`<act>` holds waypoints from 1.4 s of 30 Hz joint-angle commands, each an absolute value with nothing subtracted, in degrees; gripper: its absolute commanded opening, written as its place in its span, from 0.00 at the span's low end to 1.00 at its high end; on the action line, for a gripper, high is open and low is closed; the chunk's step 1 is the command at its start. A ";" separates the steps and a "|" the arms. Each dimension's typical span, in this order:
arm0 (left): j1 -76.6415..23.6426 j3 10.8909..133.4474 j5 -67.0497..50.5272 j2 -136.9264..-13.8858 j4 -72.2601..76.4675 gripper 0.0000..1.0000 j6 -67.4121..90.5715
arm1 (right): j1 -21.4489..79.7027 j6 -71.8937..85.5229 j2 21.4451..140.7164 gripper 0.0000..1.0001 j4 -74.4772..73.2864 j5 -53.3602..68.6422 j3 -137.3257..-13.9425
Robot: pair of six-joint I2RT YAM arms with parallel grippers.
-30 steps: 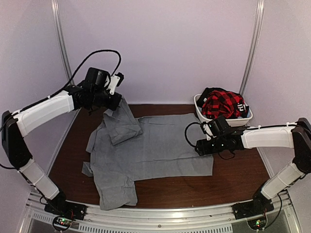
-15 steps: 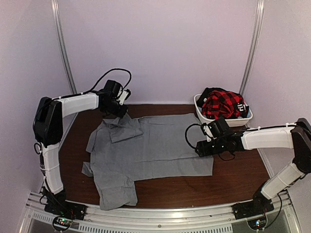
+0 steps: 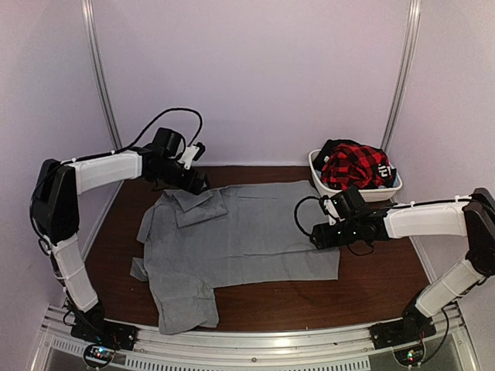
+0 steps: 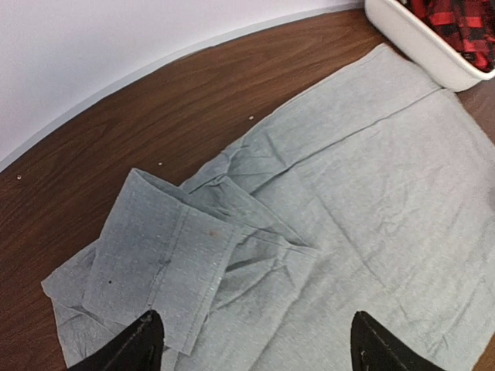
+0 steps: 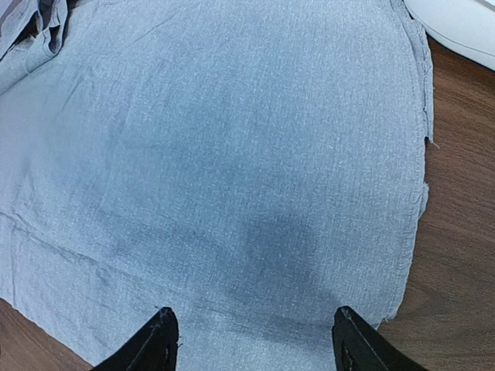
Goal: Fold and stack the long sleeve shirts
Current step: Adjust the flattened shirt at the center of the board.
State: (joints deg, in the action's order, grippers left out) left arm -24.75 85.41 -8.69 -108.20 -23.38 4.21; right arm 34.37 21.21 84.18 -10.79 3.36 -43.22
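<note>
"Where is the grey shirt (image 3: 240, 232)?"

"Spread flat on the brown table (image 3: 371, 290), one sleeve folded back onto it."

"And the claws?"

"The left gripper (image 4: 259, 344) hovers over that fold, jaws wide, empty. The right gripper (image 5: 251, 340) hangs above the shirt's right edge, likewise spread, holding nothing."

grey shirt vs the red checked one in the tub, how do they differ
Colour: the grey shirt is plain light grey; the red checked garment is red and black plaid.
Pose: the grey shirt lies spread mostly flat; the red checked garment is bunched up.
Place: the grey shirt is on the table; the red checked garment sits in the white tub.
Both are soft cloth.
</note>
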 commanded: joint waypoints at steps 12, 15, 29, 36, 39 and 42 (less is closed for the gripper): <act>-38.31 50.34 2.41 -67.01 -31.02 0.82 30.14 | 35.12 22.20 81.44 0.69 -10.57 5.68 -43.19; -42.43 46.96 3.10 -62.10 -34.52 0.76 38.23 | 35.43 22.19 82.51 0.69 -10.50 5.94 -43.54; -57.27 39.40 10.38 -54.55 -49.79 0.72 65.04 | 36.91 23.13 83.15 0.69 -9.96 6.13 -42.28; -58.01 36.09 10.92 -53.44 -52.00 0.70 68.11 | 37.07 23.26 83.50 0.69 -10.02 6.37 -42.28; -57.97 34.90 11.53 -53.30 -52.42 0.68 68.59 | 37.24 23.36 83.50 0.69 -10.06 6.42 -42.27; -57.94 32.82 12.04 -52.86 -50.53 0.64 68.95 | 37.35 23.38 83.64 0.69 -10.17 6.41 -42.45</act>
State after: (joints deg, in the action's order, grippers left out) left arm -57.76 35.09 10.26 -53.80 -51.35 67.11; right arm 36.82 22.76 83.15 -10.63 6.24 -42.96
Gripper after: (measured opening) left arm 0.667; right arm 0.694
